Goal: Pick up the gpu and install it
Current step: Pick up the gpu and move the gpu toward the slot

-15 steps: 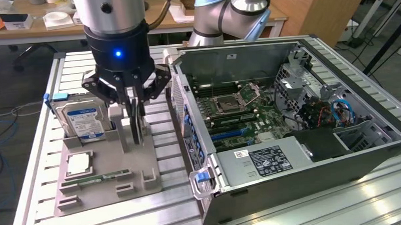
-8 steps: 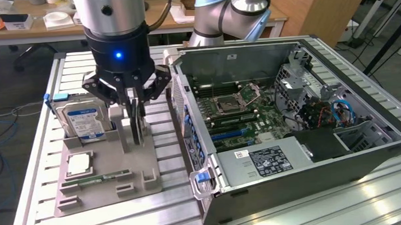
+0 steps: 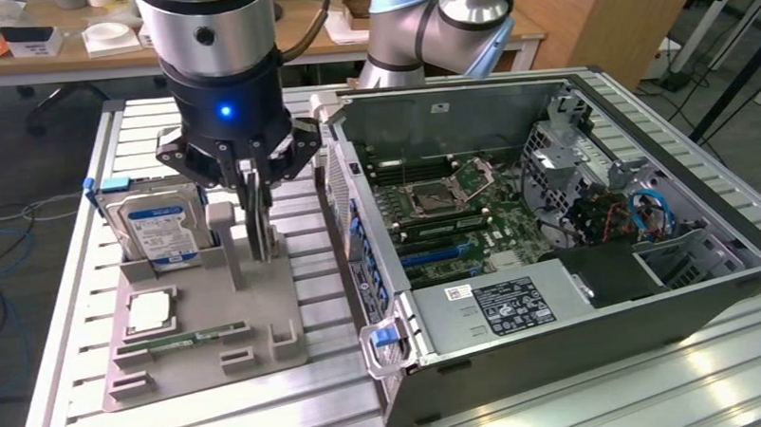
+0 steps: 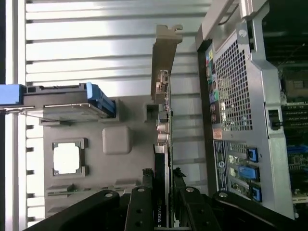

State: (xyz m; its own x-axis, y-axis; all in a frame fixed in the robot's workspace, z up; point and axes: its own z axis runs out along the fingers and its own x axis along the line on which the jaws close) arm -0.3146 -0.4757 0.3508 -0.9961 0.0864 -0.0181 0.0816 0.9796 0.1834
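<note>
Black gripper fingers straddle the gpu, one on each face of the card, and they look clenched on it, pinching the part with the dark cooler rather than the bare board. In the wrist view the card is seen edge-on, held upright above the grey moulded fixture, its silver end bracket at the far end from the fingers. It hangs between the hard drive and the open computer case, near the case's perforated rear panel.

I judge the card light and stiff but fragile: a thin green circuit board with small parts and connectors that would not take squeezing or twisting. The flat faces around the cooler seem the safest hold, gripped squarely so that the card cannot tilt.

Matte plastic makes up the fixture, which carries a square processor chip and a narrow memory stick. Ribbed, shiny aluminium slats form the desk.
</note>
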